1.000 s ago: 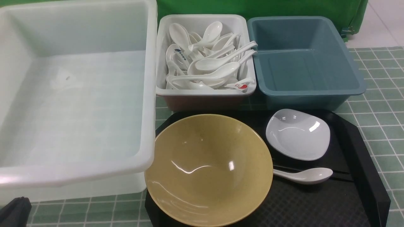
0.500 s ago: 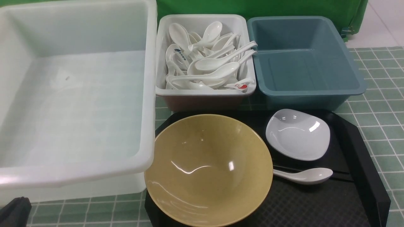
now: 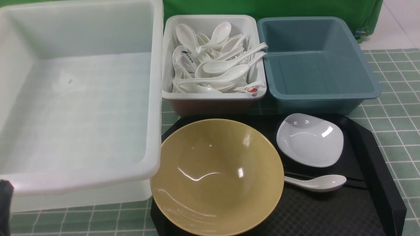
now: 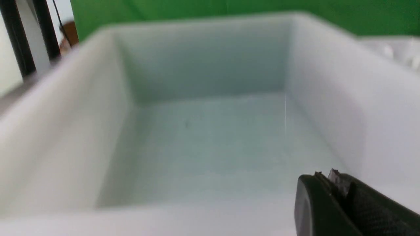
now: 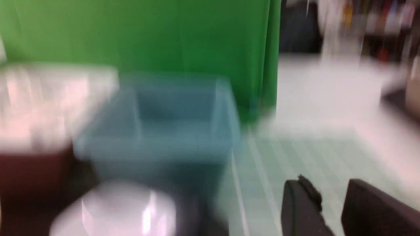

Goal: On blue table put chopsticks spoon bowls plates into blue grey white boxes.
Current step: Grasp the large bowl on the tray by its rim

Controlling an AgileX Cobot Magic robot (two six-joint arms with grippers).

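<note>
On the black tray (image 3: 377, 183) sit the wide mustard bowl (image 3: 216, 177), the small white plate (image 3: 310, 139) and a white spoon (image 3: 320, 182). The black chopsticks (image 3: 295, 173) lie behind the spoon, hard to tell from the tray. Behind stand three boxes: the large translucent white one (image 3: 78, 108), the small white one (image 3: 213, 95) full of spoons, and the empty blue-grey one (image 3: 318, 59). My left gripper (image 4: 325, 177) is shut and empty by the large box's near rim; it shows at the front view's lower left corner (image 3: 5, 206). My right gripper (image 5: 331, 186) is open and empty over the tiled table (image 5: 295, 157).
The right wrist view is blurred; it shows the blue-grey box (image 5: 170, 124) and the white plate (image 5: 121, 209) beyond the gripper. A green curtain (image 3: 262, 8) hangs behind the boxes. Bare tiles (image 3: 393, 82) lie to the right of the blue-grey box and the tray.
The dark tip of my left gripper in the front view's lower left corner has shifted left and up. The dishes and boxes have not moved.
</note>
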